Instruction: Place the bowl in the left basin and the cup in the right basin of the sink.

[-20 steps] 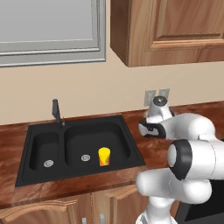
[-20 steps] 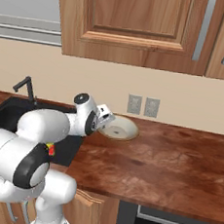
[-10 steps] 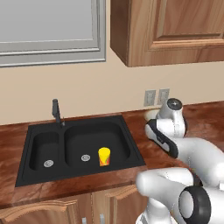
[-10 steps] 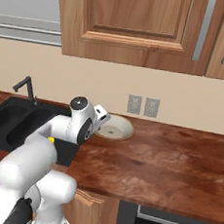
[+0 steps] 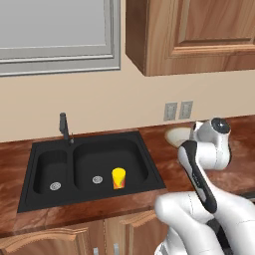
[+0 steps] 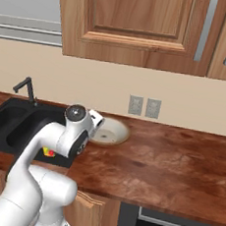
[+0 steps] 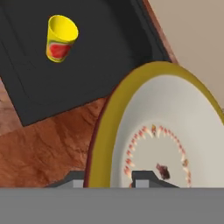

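Note:
The cream bowl [image 6: 112, 133] with its tan rim rests low on the wooden counter just right of the sink [image 5: 153, 167]. In the left base view my arm covers part of the bowl [image 5: 178, 135]. My gripper [image 7: 109, 178] is open around the bowl's rim: one fingertip sits outside the near rim and the other inside. From the right base view the gripper [image 6: 99, 125] is at the bowl's left edge. The yellow cup [image 5: 118, 178] stands upright in the wider right basin [image 5: 107, 159]. It also appears as the cup [image 7: 61, 38]. The narrow left basin [image 5: 50, 169] holds nothing.
A slim black faucet [image 5: 63, 127] stands behind the sink. Two wall outlets [image 5: 178, 110] sit above the bowl, and wooden cabinets [image 6: 139, 24] hang overhead. Counter [image 6: 174, 161] stretches away to the right of the bowl.
My arm has folded back and the hand has turned at the bowl. The bowl has slid a little left, toward the sink, with the gripper open around its rim. The cup has not moved.

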Controlling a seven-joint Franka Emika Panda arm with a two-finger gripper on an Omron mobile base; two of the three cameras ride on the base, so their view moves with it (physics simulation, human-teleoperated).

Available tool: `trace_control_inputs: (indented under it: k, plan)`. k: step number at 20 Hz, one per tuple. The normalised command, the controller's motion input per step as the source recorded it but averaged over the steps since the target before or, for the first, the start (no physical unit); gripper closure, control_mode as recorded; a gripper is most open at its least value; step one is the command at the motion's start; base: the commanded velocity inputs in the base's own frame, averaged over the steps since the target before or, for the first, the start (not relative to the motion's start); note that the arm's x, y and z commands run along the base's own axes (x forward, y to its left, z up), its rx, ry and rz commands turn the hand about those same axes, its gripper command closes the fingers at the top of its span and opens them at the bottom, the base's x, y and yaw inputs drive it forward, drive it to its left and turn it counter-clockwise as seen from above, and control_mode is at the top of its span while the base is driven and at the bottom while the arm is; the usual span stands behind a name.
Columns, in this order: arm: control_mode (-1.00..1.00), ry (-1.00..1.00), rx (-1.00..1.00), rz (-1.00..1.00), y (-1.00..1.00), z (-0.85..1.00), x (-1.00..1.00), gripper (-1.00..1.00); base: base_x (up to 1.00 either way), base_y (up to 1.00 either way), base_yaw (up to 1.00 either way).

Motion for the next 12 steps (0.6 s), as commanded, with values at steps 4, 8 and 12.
trace_control_inputs:
  k: [4, 8, 12]
  plan:
    - [-1.00, 0.00, -0.02, 0.19, 0.00, 0.21, -0.60, 1.00, 0.00, 0.00, 0.00]
    - [-1.00, 0.00, -0.01, 0.16, 0.01, 0.27, -0.53, 1.00, 0.00, 0.00, 0.00]
    - [-1.00, 0.00, 0.00, 0.10, 0.06, 0.22, -0.39, 1.00, 0.00, 0.00, 0.00]
